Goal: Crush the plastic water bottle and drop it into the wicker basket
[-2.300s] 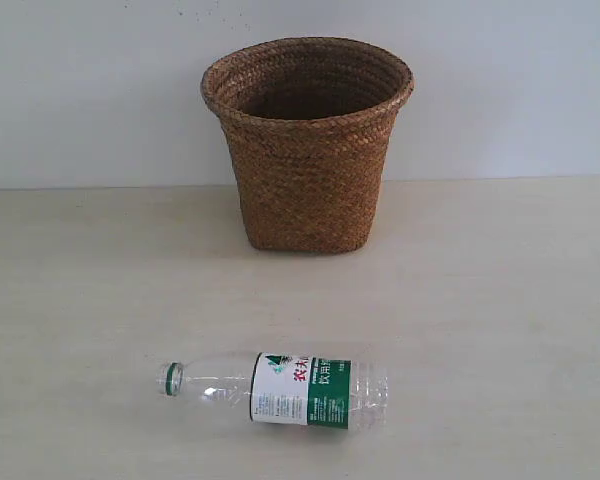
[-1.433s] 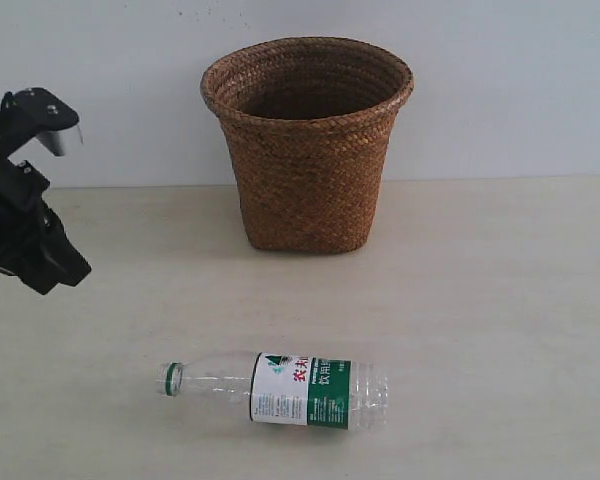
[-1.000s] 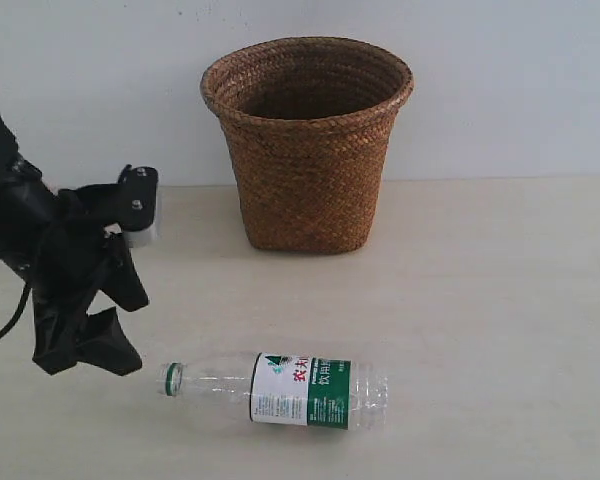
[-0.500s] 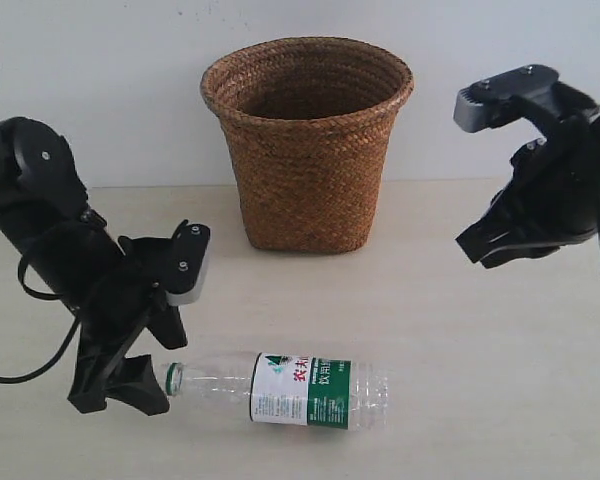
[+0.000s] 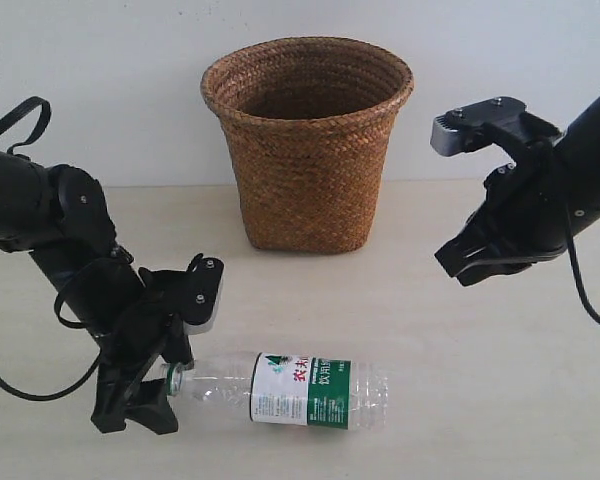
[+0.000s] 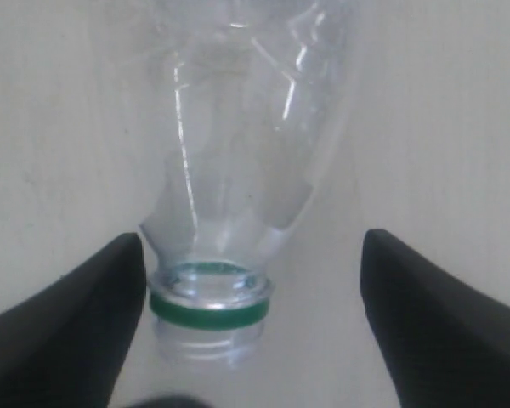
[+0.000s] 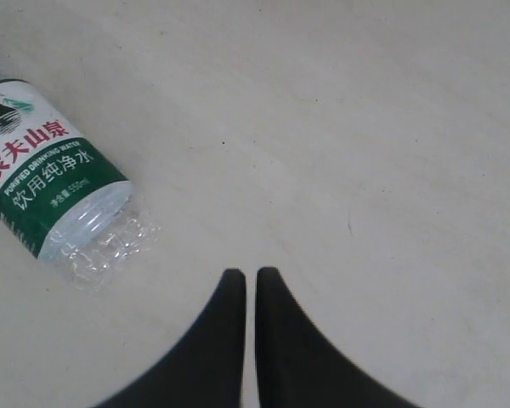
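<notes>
Bottle [image 5: 280,388] lies on its side, uncrushed, at six o'clock from the basket [image 5: 307,150]: clear, ribbed, green-white label, capless. Left gripper [image 5: 155,385] jaws wide astride its neck; right gripper [image 7: 250,285] jaws nearly touching, empty.

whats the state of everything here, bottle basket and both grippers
plastic water bottle: lying on its side, uncapped, not crushed
wicker basket: upright, bottle not in it
left gripper: open, one finger on each side of the bottle's neck
right gripper: shut, holding nothing, apart from the bottle
</notes>
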`<act>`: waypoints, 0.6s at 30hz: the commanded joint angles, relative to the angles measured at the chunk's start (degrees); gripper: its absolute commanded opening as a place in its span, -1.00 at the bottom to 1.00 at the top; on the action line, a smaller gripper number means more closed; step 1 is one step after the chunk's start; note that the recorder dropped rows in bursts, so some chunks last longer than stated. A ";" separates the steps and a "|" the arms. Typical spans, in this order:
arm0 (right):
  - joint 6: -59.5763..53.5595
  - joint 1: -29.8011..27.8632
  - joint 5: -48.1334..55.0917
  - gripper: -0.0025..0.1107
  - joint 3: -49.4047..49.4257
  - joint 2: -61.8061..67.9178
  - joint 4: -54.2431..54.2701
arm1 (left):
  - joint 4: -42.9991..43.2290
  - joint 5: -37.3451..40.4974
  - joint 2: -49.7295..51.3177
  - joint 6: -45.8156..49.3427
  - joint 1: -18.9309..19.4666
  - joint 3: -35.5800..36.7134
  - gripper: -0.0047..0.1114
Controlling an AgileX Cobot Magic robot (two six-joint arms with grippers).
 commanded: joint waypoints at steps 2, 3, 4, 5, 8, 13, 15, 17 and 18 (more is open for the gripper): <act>-0.52 -0.03 -1.18 -0.96 -0.44 0.15 0.41 | -3.54 -0.31 -0.02 1.54 -0.32 -0.31 0.22; -0.52 -0.03 -1.17 -0.96 -0.44 0.15 0.52 | -4.11 -0.47 -0.02 1.54 -0.32 -0.31 0.22; -0.52 -0.03 -1.17 -0.96 -0.44 0.15 0.52 | -3.89 -0.47 0.02 1.54 -0.32 -0.31 0.18; -0.52 -0.03 -1.17 -0.96 -0.44 0.15 0.63 | -3.24 -0.47 0.49 1.54 -0.32 -0.31 0.08; -1.33 -0.03 -1.17 -0.96 -0.44 0.15 2.28 | -3.59 -1.46 1.08 1.54 -0.32 -0.31 -0.38; -10.88 0.09 -0.22 -0.96 -0.44 3.09 16.28 | -3.59 -0.14 1.08 -0.09 -0.32 -0.31 -0.85; -14.12 1.09 -0.20 -0.96 -0.44 5.14 19.50 | -3.59 -0.14 1.08 -0.97 -0.32 -0.31 -0.85; -15.48 4.08 -0.22 -0.96 -1.01 7.77 18.82 | -3.59 -0.14 1.08 -2.16 -0.68 -0.31 -0.85; -14.13 6.33 0.65 -0.96 -2.81 9.41 16.98 | -3.63 -0.14 1.08 -2.59 -1.07 -0.31 -0.85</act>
